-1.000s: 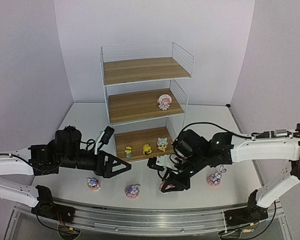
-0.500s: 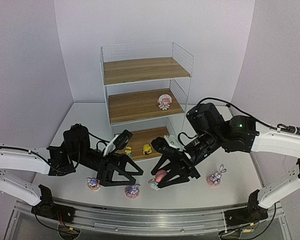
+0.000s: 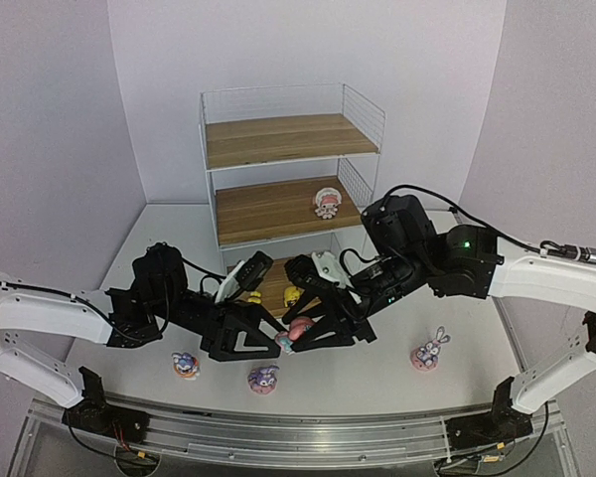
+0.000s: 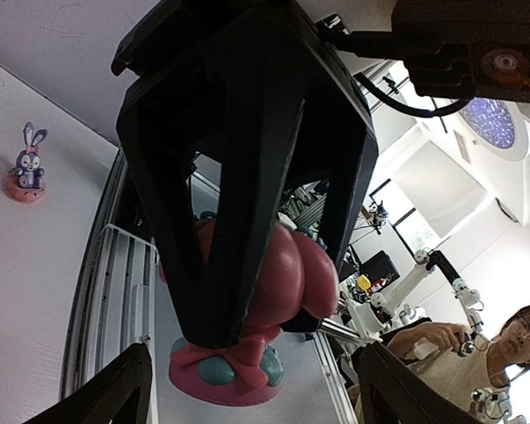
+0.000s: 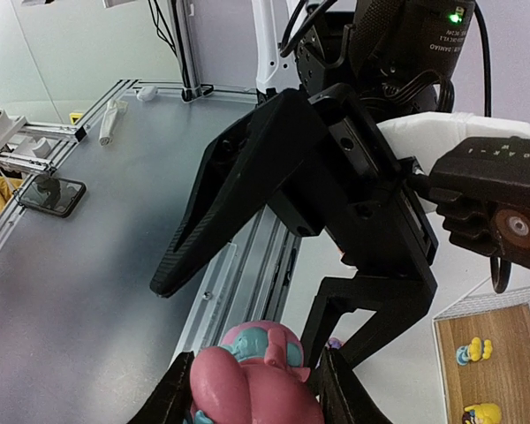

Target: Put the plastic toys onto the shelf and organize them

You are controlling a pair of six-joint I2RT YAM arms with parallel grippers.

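My right gripper (image 3: 304, 336) is shut on a pink round-headed toy (image 3: 299, 329) and holds it in the air in front of the shelf (image 3: 278, 213). In the right wrist view the toy (image 5: 252, 389) sits between my fingers (image 5: 173, 399). My left gripper (image 3: 271, 341) is open and points at the toy from the left. In the left wrist view the toy (image 4: 283, 283) hangs in the right gripper's black fingers, and my own open fingertips (image 4: 115, 393) are wide apart below it. Three purple bunnies (image 3: 186, 365) (image 3: 263, 378) (image 3: 430, 351) stand on the table.
A pink-and-white toy (image 3: 327, 202) stands on the middle board. Two yellowish toys (image 3: 292, 295) (image 3: 253, 297) stand on the bottom board; the right arm covers the board's right part. The top board (image 3: 288, 139) carries nothing. The arms meet in front of the shelf.
My right gripper has lifted the pink toy off the table and carried it left and up. My left gripper has moved right to meet it.
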